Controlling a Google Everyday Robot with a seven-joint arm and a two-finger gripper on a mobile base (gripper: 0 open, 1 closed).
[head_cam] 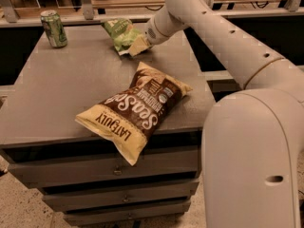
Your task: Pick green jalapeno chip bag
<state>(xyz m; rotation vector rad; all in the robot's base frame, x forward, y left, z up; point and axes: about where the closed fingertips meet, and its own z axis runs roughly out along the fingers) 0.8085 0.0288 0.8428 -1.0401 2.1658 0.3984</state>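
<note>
The green jalapeno chip bag (pixel 119 32) is a small crinkled green bag with a pale label patch. It lies at the back middle of the grey cabinet top (pixel 61 89). My gripper (pixel 138 45) is at the bag's right edge, low over the surface and touching or overlapping the bag. The white arm reaches in from the upper right. The bag's right end is hidden behind the gripper.
A large brown-and-cream "Late July" chip bag (pixel 135 109) lies at the front middle and overhangs the front edge. A green drink can (pixel 53 28) stands at the back left. The robot's white body (pixel 251 160) fills the right foreground. Drawers sit below the top.
</note>
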